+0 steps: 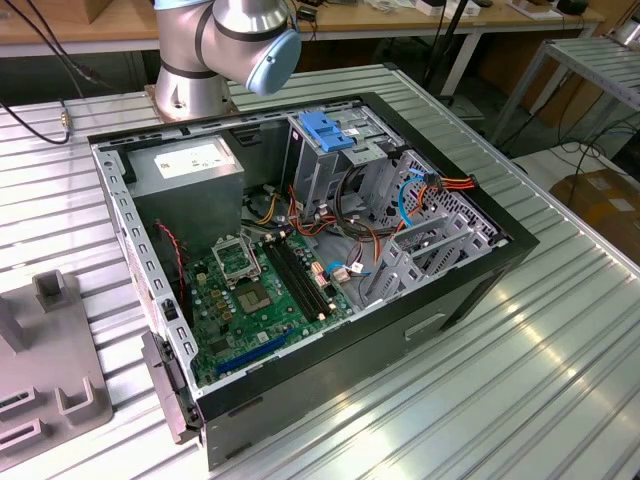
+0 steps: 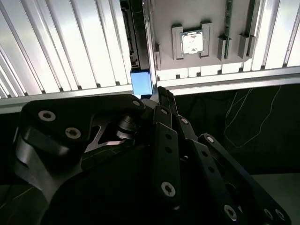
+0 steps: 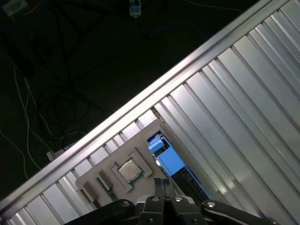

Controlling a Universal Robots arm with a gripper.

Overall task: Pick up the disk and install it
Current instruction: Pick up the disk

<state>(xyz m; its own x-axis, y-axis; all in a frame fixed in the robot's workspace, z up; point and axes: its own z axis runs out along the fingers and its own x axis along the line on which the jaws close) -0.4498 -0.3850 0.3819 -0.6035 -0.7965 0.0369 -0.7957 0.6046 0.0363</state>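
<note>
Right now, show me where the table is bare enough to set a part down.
Widest free patch: the ribbed table on the exterior view's right of the computer case, out to the table edge. A narrower strip lies between the case and the grey fixture. Inside the case it is crowded: motherboard, cables.

A ribbed aluminium tabletop [image 1: 520, 380] catches bright reflections, with a wooden workbench [image 1: 60, 30] behind and a cardboard box [image 1: 600, 205] beside.

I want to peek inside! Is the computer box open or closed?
Open. In the exterior view the computer case lies on its side with no cover, so the green motherboard and cables show.
</note>
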